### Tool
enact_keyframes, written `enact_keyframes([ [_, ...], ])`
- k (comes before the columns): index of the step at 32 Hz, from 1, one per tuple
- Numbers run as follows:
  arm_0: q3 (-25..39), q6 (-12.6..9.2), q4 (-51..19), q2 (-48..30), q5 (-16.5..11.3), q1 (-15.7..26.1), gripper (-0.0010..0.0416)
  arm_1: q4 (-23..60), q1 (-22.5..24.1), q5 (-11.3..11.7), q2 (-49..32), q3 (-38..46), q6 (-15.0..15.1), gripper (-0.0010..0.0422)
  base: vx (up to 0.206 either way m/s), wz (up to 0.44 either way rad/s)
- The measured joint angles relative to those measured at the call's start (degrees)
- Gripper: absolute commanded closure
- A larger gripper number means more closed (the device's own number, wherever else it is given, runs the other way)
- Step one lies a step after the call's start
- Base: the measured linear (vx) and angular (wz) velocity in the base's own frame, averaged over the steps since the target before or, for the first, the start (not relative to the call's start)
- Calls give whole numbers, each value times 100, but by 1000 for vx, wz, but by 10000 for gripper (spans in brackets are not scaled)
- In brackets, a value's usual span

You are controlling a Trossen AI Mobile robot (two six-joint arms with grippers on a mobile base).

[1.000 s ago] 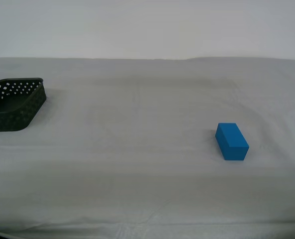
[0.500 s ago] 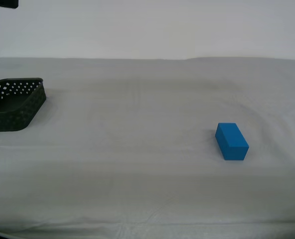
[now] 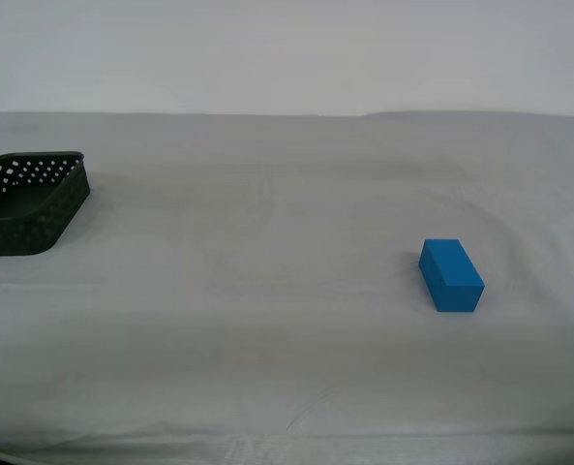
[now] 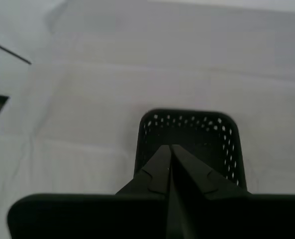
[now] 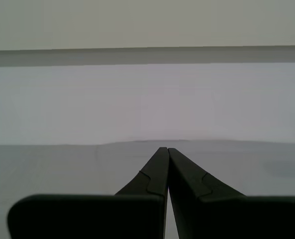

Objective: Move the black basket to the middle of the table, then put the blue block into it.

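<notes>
Since the basket (image 3: 27, 201) is parked way over at the exterior view's left edge of the table (image 3: 267, 368), partly cut off by the frame, I'd say nothing on the list is done yet. It has to get to the middle first, and the block (image 3: 451, 275) has to go in after that. The block sits by itself on the cloth toward the exterior view's right, well apart from the basket.

My second hand (image 4: 170, 149) has its fingers pinched together with nothing between them, and its wrist camera looks down on the basket (image 4: 189, 144) just past the tips, so my guess is it's lining up to grab the rim. My first hand (image 5: 166, 150) is closed up and empty too, pointed at bare cloth and a wall. Neither arm shows in the exterior view.

The block lies flat, long axis running front to back in the exterior view, with the far end angled a bit toward that view's left. The basket looks turned about square to the table edge rather than corner-on.
</notes>
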State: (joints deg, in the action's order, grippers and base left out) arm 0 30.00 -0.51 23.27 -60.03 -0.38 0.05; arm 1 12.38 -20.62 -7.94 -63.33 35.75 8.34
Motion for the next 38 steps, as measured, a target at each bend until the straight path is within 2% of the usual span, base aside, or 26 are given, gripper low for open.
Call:
enact_keyframes([
  [2, 0, -138, 2, 0, 0, -2, 406, 153, -4, -92, -494, 7, 85, 412, 0, 0],
  [4, 0, -181, 2, 0, 0, -2, 405, 197, -9, -197, -916, 31, 188, 412, 0, 0],
  [7, 0, -188, -4, 0, 0, 2, 406, 166, -17, -184, -1596, 162, 389, 412, 0, 0],
  [9, 0, -188, 0, 0, 0, 2, 405, 146, -37, 59, -1908, 282, 492, 412, 0, 0],
  [11, 0, -188, -7, 0, 0, 2, 406, 63, -70, 638, -2404, 595, 719, 409, 0, 0],
  [12, 0, -190, -9, 0, 2, 2, 406, 109, -85, 638, -2516, 643, 761, 405, 0, 0],
  [14, 0, -190, -15, 0, 2, 7, 405, 343, -153, 444, -2817, 938, 769, 386, 0, 0],
  [16, 0, -190, -22, 0, 0, 4, 406, 481, -190, 417, -3047, 1233, 767, 360, 0, 0],
  [21, 0, -190, -122, 0, 2, 11, 406, 1019, -378, 369, -3692, 1762, 520, 257, 0, 0],
  [23, 0, -190, -146, 0, 0, 13, 405, 981, -391, 238, -3891, 1860, 551, 214, 0, 0],
  [28, 0, -192, -155, 0, 0, 11, 405, 828, -387, 223, -4210, 1864, 573, 167, 0, 0],
  [34, 0, -192, -153, 0, 0, 15, 406, 710, -391, 269, -4675, 1884, 564, 181, 0, 0],
  [38, 0, -192, -155, 0, 0, 9, 405, 632, -391, 267, -4955, 1963, 564, 218, 0, 0],
])
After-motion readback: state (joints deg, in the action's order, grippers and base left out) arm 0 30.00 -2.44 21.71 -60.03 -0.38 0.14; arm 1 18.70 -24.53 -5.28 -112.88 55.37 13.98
